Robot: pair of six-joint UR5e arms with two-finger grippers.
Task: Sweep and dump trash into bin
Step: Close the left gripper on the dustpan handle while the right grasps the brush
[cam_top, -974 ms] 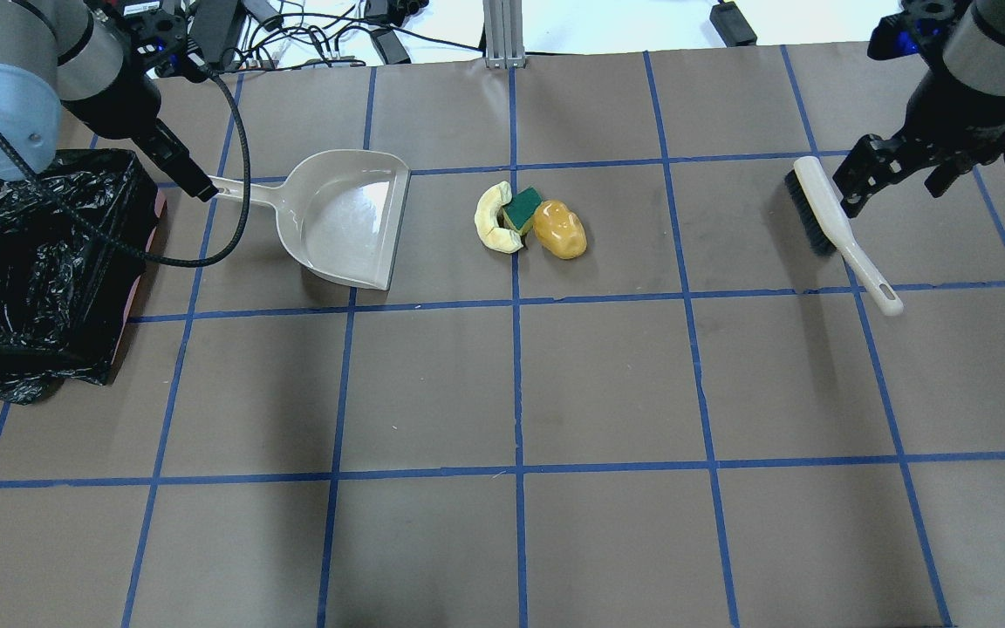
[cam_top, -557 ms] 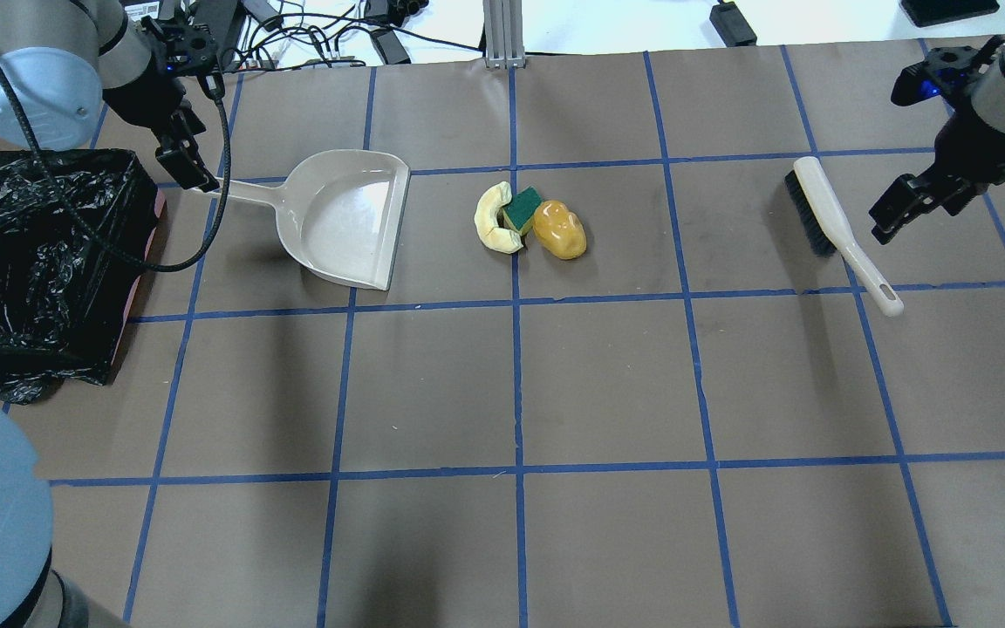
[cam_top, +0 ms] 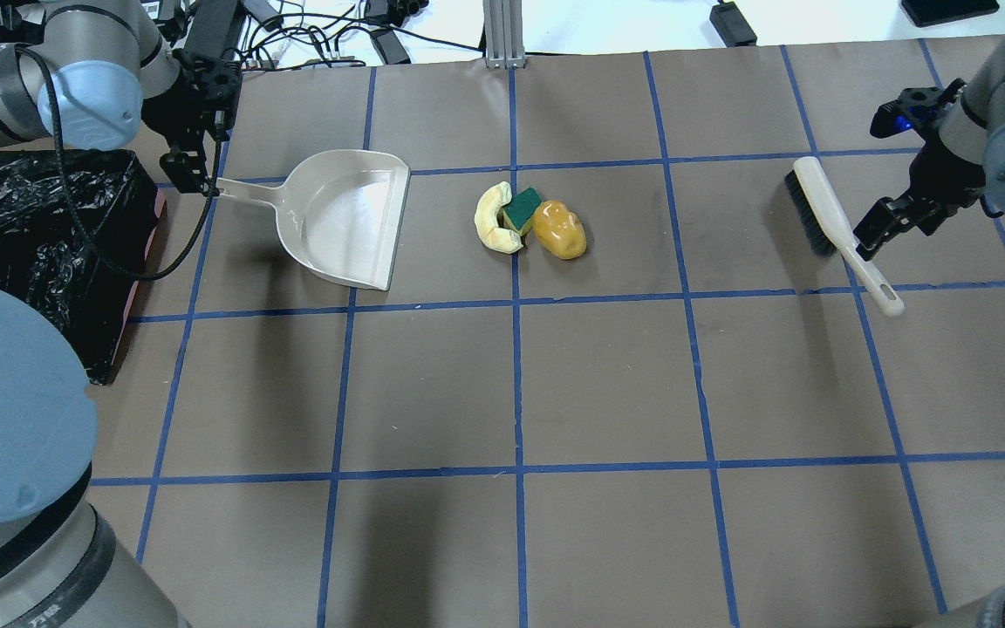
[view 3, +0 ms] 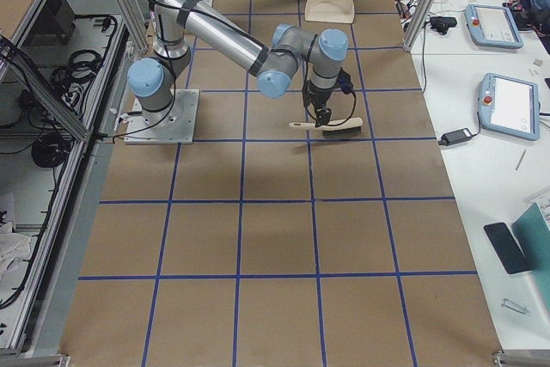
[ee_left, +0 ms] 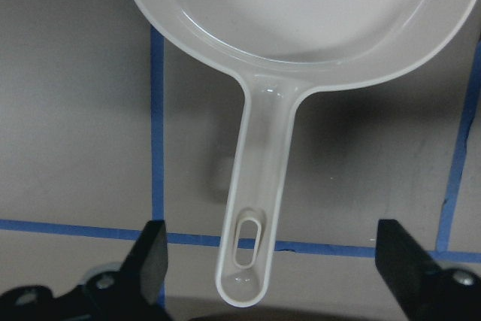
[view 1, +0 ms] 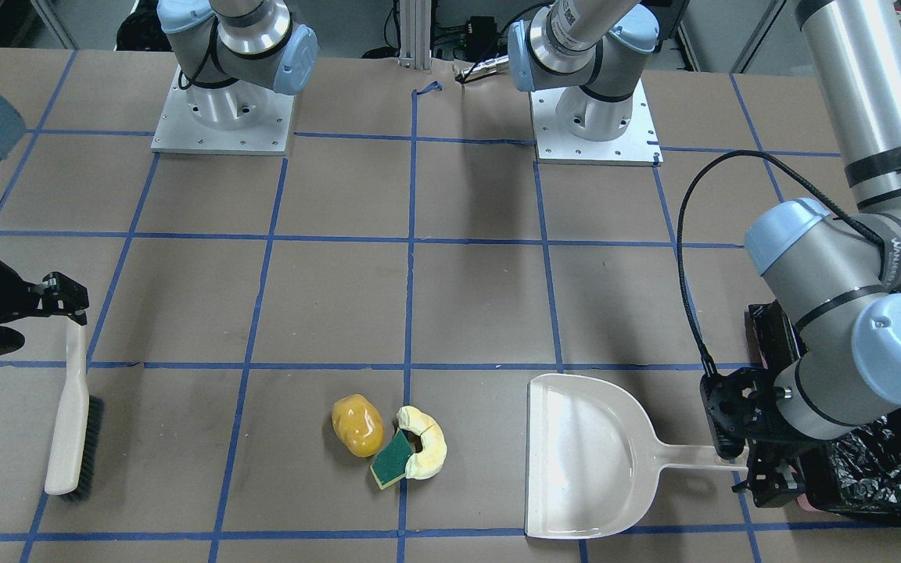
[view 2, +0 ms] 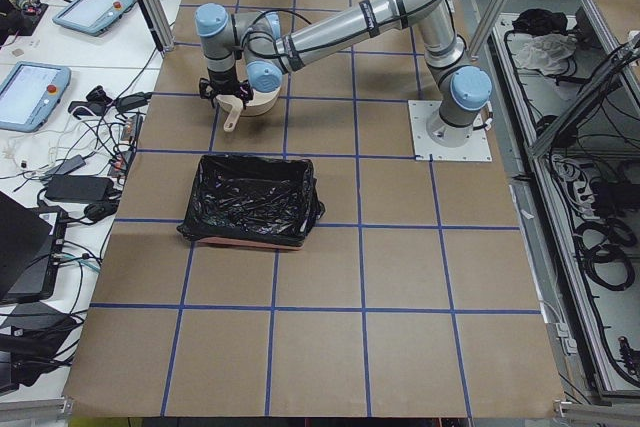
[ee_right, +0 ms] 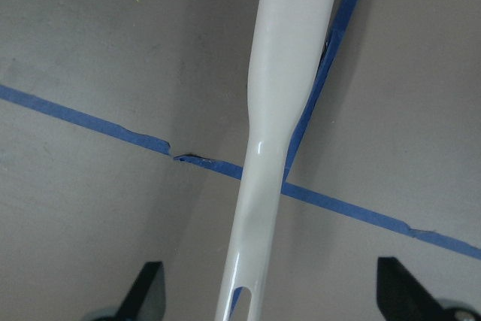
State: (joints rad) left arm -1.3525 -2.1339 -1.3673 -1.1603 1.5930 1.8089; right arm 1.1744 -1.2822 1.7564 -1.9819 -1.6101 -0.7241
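Crinkly black plastic lines the bin [cam_top: 14,235], upper left (contents unclear to me); trash [cam_top: 524,218] clusters near the smooth cream dustpan [cam_top: 345,218]. My left gripper [ee_left: 272,261] and right gripper [ee_right: 267,291] gape open.

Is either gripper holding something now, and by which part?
Nothing is held. The left gripper is open above the dustpan handle, the right gripper open above the brush handle.

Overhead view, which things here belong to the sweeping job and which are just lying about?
For the job: dustpan, brush, yellow lump, croissant, sponge, bin; left gripper and right gripper, both open above the handles.

Lying about: cables and power adapter beyond the table's far edge.
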